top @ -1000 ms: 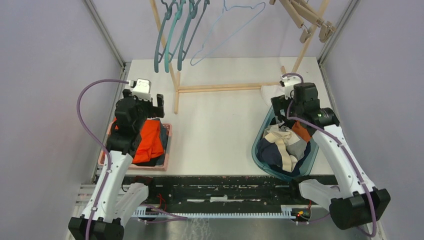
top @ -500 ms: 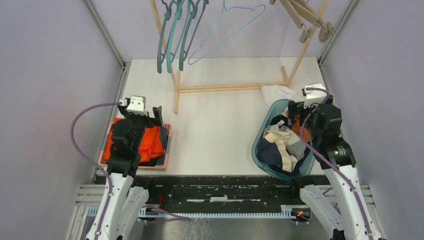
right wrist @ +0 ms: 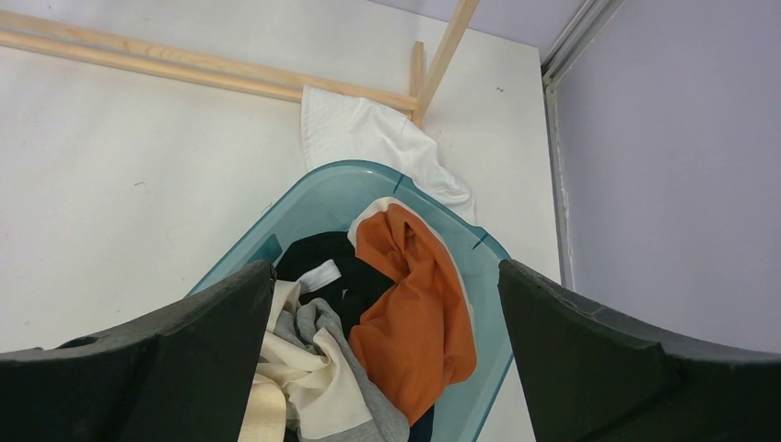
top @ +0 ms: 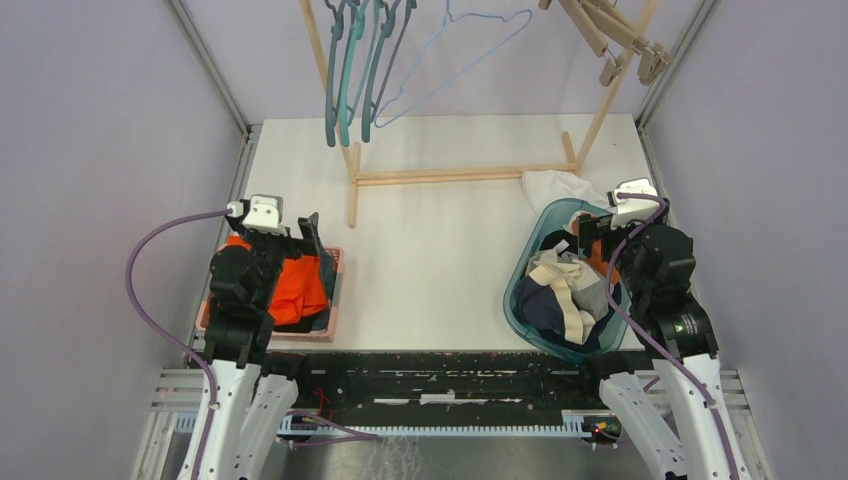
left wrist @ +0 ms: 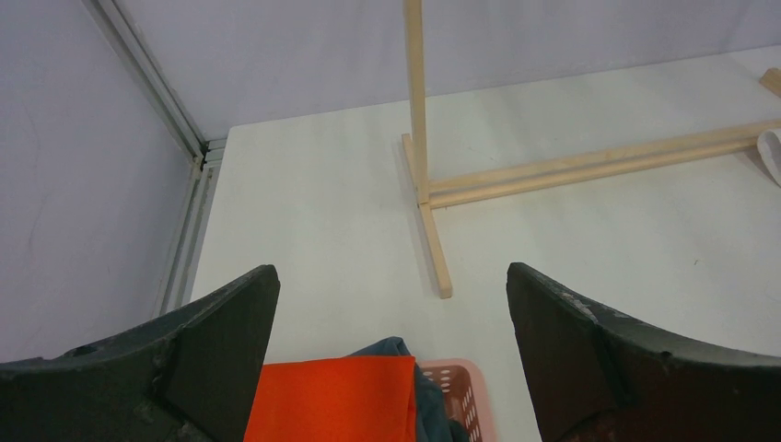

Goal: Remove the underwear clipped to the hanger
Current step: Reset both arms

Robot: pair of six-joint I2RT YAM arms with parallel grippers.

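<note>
The underwear (top: 568, 290) lies heaped in a teal bin (top: 514, 300) on the right side of the table (top: 440, 250), near its front edge. In the right wrist view the heap (right wrist: 414, 308) shows an orange piece on the right, a black piece with a white band beside it, and grey and cream pieces nearer the camera; the top view also shows navy at the near end. None of it hangs on the wooden rack (top: 455, 175) at the far side. A white cloth (right wrist: 368, 138) lies on the table, touching the bin's far rim (right wrist: 322, 182) and the rack's right foot.

The right gripper (right wrist: 385, 267) hovers over the far end of the bin, its 2 fingers spread wide and holding nothing. The left gripper (left wrist: 391, 272) is also spread wide and empty, above the far edge of a pink tray (left wrist: 453, 405) that carries a folded orange cloth (left wrist: 332, 401) on the left side of the table.

Several teal and blue hangers (top: 355, 70) hang bare from the rack, and wooden pegs (top: 620, 40) hang at the far right.
</note>
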